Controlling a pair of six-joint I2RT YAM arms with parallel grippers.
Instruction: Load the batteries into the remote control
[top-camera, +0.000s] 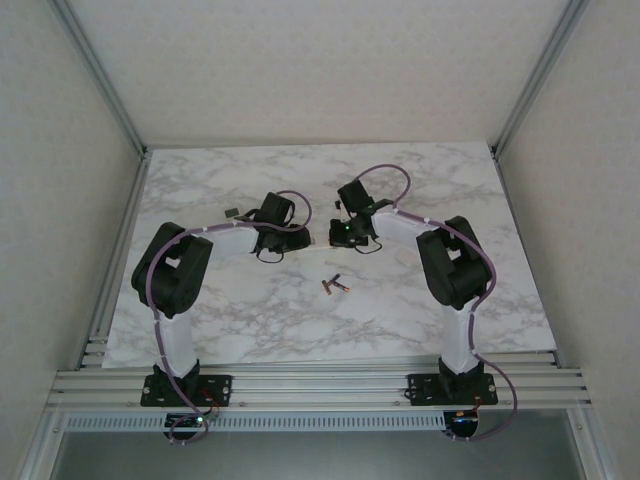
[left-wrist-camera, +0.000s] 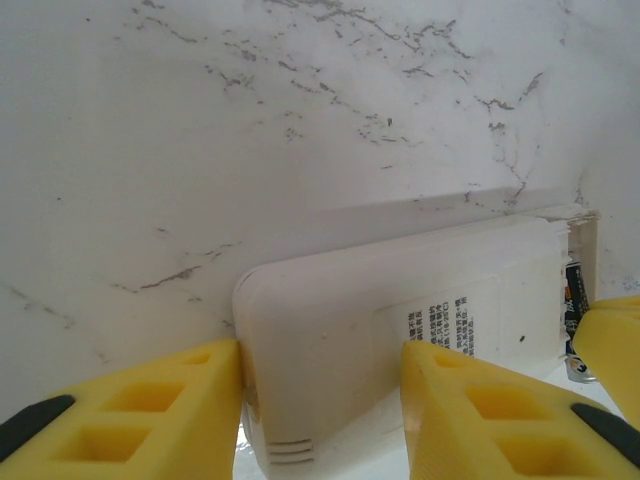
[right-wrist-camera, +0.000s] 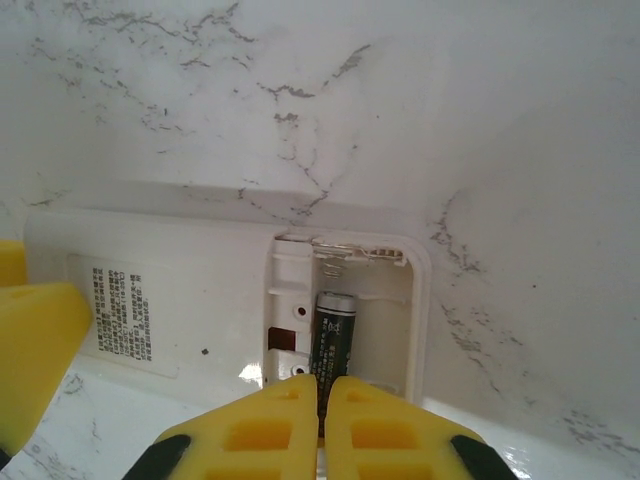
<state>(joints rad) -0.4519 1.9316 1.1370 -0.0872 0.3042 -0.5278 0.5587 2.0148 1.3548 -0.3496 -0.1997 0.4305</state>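
Top external view shows the left arm and the right arm meeting over the middle of the marble desk. Three loose batteries lie on the desk, a bit closer to the arm bases. A small dark thing lies beside the left arm.

Left wrist view: the left claw is clamped on one end of the white remote, with a yellow finger on each side.

Right wrist view: the battery slot is open, and one battery lies in it. The right claw is squeezed together right over the battery's near end. I cannot tell if it touches the battery.
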